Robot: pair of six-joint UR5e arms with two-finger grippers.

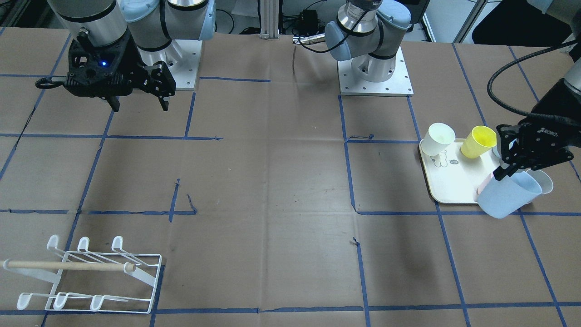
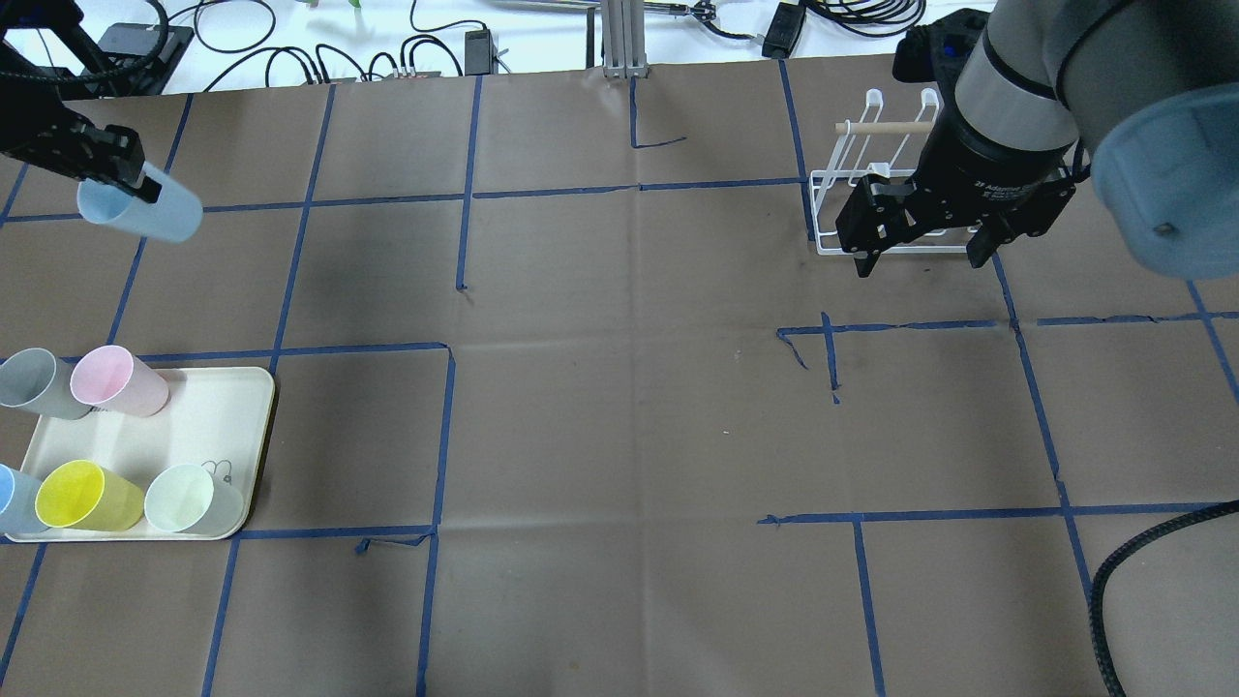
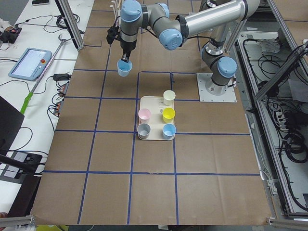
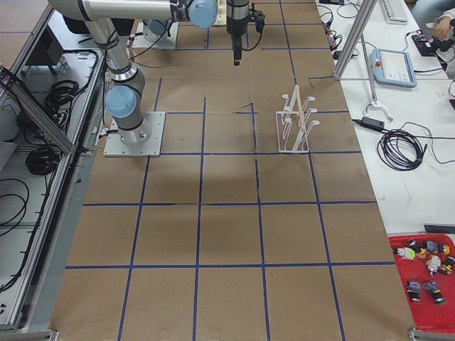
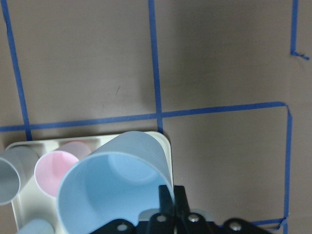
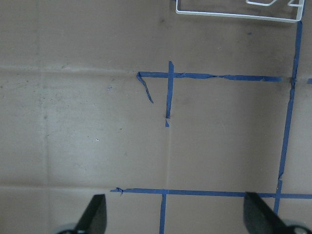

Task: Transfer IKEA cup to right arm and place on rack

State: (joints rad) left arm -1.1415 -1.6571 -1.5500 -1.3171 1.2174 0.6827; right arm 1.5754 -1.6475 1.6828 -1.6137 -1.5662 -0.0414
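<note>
The blue cup (image 1: 508, 195) looks light and slippery, hangs near the surface's left edge pinched at its rim by the left fingers (image 1: 503, 172), and the wide-open right fingers (image 2: 861, 254) should take its side.

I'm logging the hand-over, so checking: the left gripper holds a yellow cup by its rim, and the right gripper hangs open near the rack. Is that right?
The left gripper holds a light blue cup, not a yellow one; the overhead view shows it, with the yellow cup sitting on the tray. The rest holds: gripped by its rim, right gripper open near the rack.
</note>
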